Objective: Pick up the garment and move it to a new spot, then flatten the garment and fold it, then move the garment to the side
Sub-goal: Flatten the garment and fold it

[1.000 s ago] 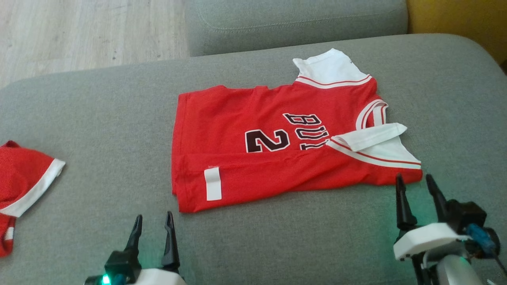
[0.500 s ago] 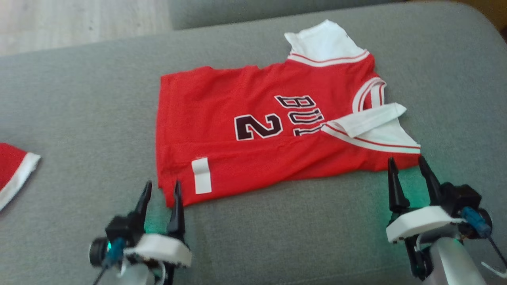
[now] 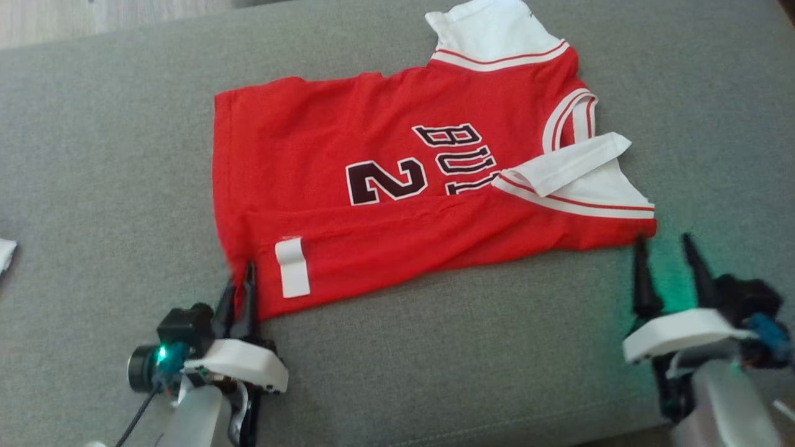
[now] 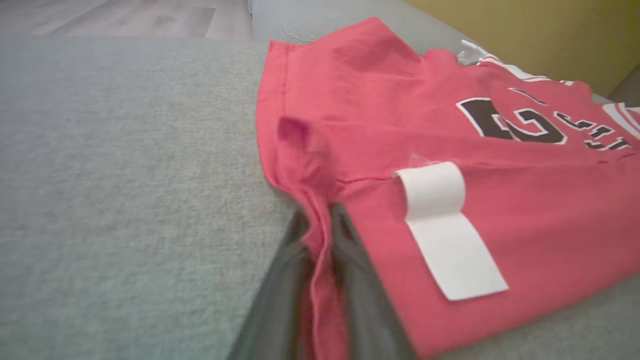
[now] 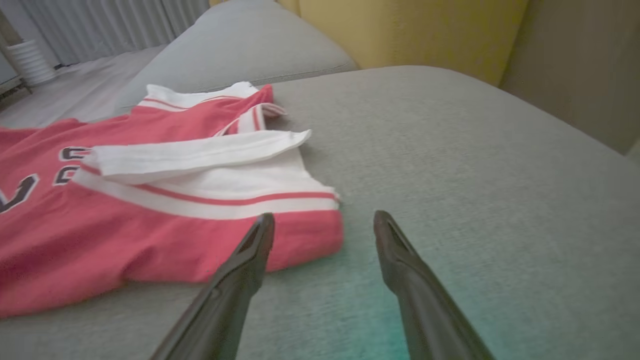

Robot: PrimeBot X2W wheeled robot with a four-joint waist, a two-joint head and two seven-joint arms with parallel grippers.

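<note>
Now the garment [image 3: 397,248] lies spread near the middle of the sofa cushion [image 3: 93,155], its near long edge folded over. Its near hem corner is clamped between the fingers of the left gripper [image 3: 243,276]. The right gripper [image 3: 663,241] is held parted just beside the shoulder corner, which should be pinched equally deep before lifting. Half a second earlier, the left fingers were parted.

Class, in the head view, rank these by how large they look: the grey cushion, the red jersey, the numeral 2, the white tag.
1. grey cushion
2. red jersey
3. numeral 2
4. white tag, which looks smaller than the numeral though it lies nearer the camera
</note>
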